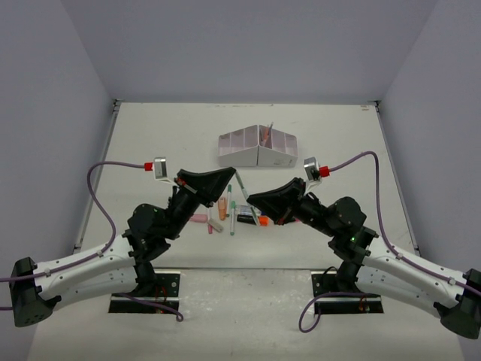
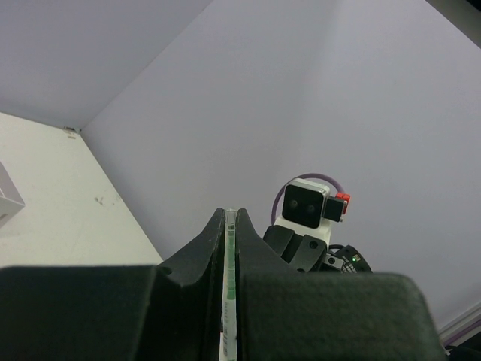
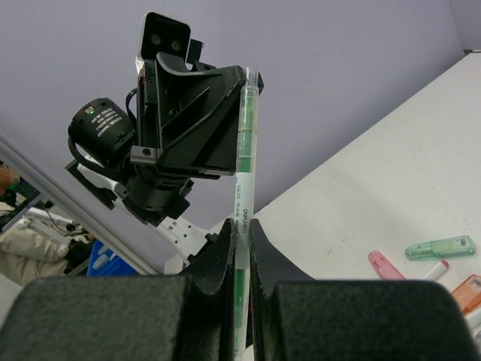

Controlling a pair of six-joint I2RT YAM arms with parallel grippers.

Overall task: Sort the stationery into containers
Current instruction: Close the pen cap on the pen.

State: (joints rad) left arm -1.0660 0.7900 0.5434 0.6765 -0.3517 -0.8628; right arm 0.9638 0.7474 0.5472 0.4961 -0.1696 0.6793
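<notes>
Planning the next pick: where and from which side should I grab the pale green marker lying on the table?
Grip the pale green marker across its middle, coming straight down. It lies flat, long and narrow, so the fingers should straddle its width. A pink-tipped piece lies close along one side, so probably favour the end away from it.

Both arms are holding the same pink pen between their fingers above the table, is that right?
Not quite: the pen is green, not pink. The right wrist view shows it clamped in the right fingers, its far end in the left fingers. Both arms do hold it above the table.
</notes>
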